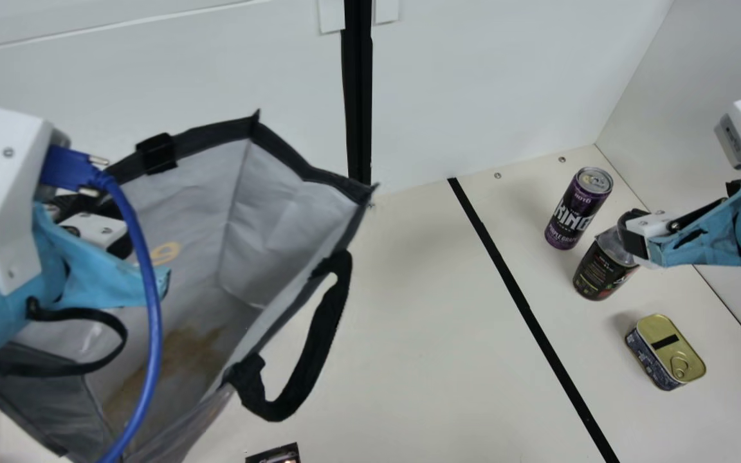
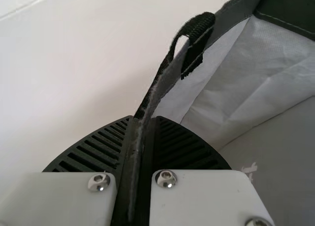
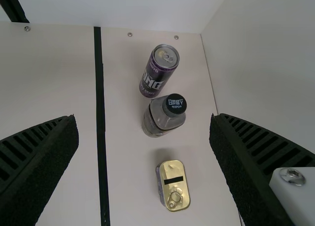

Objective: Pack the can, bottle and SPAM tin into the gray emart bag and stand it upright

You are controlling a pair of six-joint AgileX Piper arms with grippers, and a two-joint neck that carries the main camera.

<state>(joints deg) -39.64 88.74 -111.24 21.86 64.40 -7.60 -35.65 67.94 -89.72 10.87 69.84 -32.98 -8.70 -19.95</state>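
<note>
A black stripe (image 1: 517,289) runs across the cream table (image 1: 409,308), white panels behind it. With my left gripper (image 1: 97,233) I grip the rim of the gray emart bag (image 1: 293,218), whose mouth gapes. My right gripper (image 1: 635,239) is empty, its fingers (image 3: 42,162) spread wide above the table. On the stripe's right, the can (image 1: 576,209) and the bottle (image 1: 602,269) stand upright, with the SPAM tin (image 1: 665,350) near the bottle.
</note>
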